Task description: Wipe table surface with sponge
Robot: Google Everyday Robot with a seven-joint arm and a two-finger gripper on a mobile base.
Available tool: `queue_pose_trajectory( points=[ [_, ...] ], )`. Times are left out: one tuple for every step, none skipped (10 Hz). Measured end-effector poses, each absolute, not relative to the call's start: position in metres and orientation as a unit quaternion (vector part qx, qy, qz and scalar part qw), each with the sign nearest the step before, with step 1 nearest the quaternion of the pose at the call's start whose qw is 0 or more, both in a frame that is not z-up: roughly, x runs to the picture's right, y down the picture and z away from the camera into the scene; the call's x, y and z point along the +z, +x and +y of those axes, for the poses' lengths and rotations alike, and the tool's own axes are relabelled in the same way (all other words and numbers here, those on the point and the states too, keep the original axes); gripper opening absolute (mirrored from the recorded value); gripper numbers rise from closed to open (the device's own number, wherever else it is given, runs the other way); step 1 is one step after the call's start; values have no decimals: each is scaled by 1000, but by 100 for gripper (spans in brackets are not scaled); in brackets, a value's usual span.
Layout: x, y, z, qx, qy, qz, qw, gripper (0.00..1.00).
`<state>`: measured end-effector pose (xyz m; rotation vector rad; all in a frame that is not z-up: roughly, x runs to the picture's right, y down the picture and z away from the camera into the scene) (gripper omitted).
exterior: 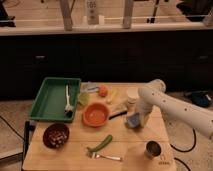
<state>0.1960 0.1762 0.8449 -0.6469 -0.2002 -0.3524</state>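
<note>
The white arm reaches in from the right over the light tan wooden table surface [75,157]. My gripper [137,118] points down at the right middle of the table and is shut on the blue-grey sponge [132,121]. The sponge sits low, at the tabletop, just right of the orange bowl [95,114] and in front of the white cup [132,95]. The arm's wrist hides the upper part of the sponge.
A green tray [45,102] holding a brush stands at the back left. A dark bowl [56,135] is at the front left. A green vegetable [104,143] and a fork [109,157] lie at the front, and a metal cup [152,149] at the front right. An orange fruit [103,90] is at the back.
</note>
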Motion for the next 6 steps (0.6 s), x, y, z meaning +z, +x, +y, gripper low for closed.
queue_pose_trajectory(
  points=[
    [843,189,178,-184,-315,-104,925,0],
    [837,182,184,-199,-314,-112,922,0],
    [830,179,194,-209,-315,-117,918,0],
    [824,178,202,-215,-318,-119,916,0],
    [817,183,217,-220,-324,-119,913,0],
    [814,189,222,-218,-327,-118,912,0]
  ],
)
